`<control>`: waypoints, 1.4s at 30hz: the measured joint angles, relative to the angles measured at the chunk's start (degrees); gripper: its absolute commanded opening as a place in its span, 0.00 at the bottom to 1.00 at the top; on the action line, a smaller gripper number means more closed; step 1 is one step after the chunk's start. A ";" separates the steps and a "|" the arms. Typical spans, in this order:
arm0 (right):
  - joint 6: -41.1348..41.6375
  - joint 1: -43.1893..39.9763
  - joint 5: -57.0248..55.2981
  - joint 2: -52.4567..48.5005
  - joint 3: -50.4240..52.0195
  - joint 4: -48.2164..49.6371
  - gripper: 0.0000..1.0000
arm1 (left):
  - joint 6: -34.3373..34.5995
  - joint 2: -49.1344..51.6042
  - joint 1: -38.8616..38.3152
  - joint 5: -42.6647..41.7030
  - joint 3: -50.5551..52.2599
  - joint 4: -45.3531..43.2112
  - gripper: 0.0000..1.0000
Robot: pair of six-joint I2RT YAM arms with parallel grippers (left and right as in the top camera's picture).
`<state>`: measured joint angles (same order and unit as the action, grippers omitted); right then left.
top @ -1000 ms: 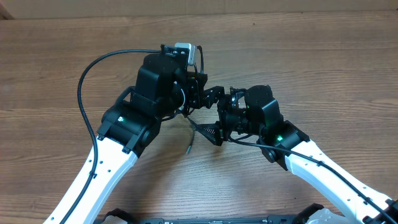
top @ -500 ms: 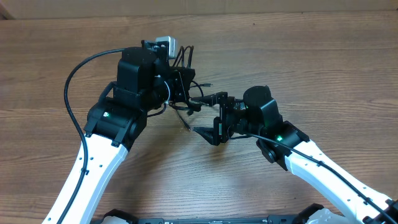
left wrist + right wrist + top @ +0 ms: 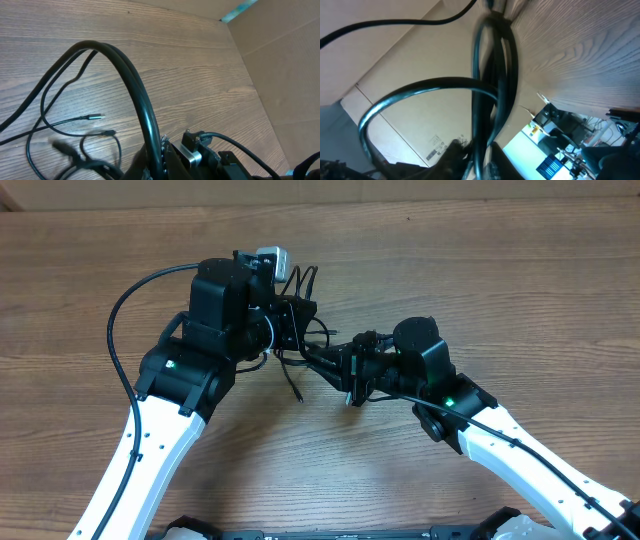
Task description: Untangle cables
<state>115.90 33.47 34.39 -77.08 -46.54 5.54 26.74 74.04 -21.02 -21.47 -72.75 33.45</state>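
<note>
The cables are thin black cords bunched between my two grippers at the middle of the wooden table. One loose end hangs down above the wood. My left gripper is shut on the bundle, and loops stick up behind it. In the left wrist view the cables arch up out of the left gripper, with small plug ends hanging above the wood. My right gripper is shut on strands just right of the left one. In the right wrist view the cables run up from the right gripper.
A thick black wire fixed to the left arm curves out to the left. A cardboard wall stands along the table's far edge. Desks and screens show beyond the table in the right wrist view.
The right gripper has gone from wide open to shut on the cables. The left arm shifted slightly left with the bundle a second ago.
</note>
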 measured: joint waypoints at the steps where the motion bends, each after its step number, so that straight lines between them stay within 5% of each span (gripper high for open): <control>1: -0.02 -0.02 -0.13 0.00 0.00 0.00 0.04 | 0.00 0.00 0.00 0.00 0.00 0.00 0.04; 16: -0.46 0.00 -0.31 0.00 0.00 -1.53 0.04 | 0.09 -0.02 0.00 0.83 0.00 1.40 0.04; 26: -11.67 1.44 -0.37 -0.02 0.00 -2.67 0.04 | 8.41 -0.07 0.00 14.78 -0.04 10.82 0.04; 42: -20.41 1.44 3.23 -0.15 0.22 8.94 0.04 | 9.62 0.00 0.02 20.44 -0.07 17.31 0.04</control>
<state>95.48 34.92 37.63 -77.23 -46.33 14.48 36.36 74.04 -20.99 -1.04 -72.82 50.76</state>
